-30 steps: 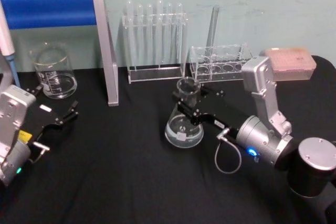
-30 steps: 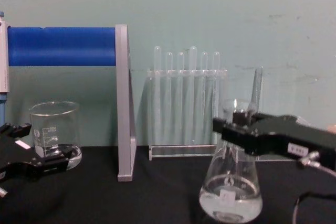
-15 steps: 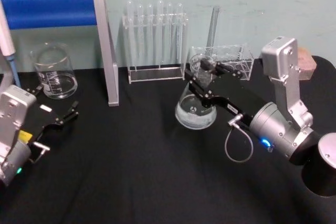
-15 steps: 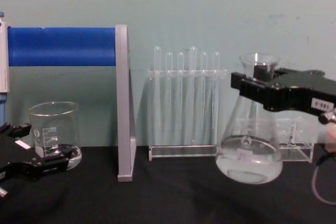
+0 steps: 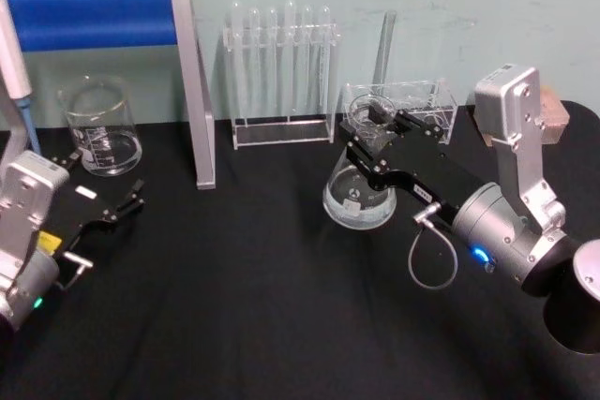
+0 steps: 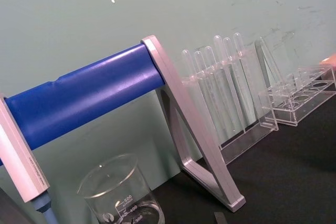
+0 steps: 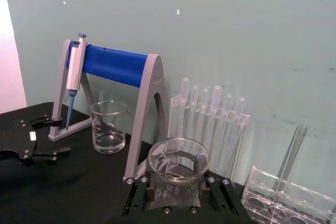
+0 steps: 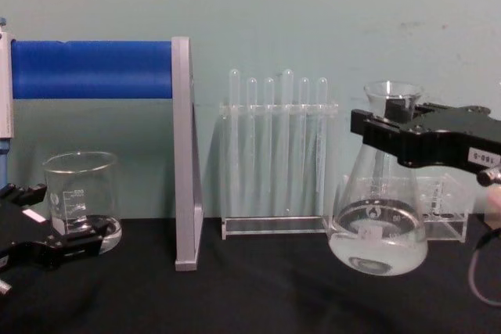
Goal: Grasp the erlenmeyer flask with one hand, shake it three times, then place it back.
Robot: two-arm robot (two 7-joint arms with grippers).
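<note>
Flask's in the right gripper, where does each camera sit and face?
Head: high, looking down at the table; both arms, right gripper shut on the erlenmeyer flask, left gripper open.
Chest: low, facing the wall side-on; grippers at both edges.
Left wrist: tilted, faces beaker and blue stand.
Right wrist: looks forward over its own gripper and the flask's mouth.
Shared: chest and right wrist both show the test-tube rack behind the flask.

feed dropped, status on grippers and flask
Right gripper shut on erlenmeyer flask neck, held above table. Left gripper open, parked by beaker. Low test tube rack close behind.
</note>
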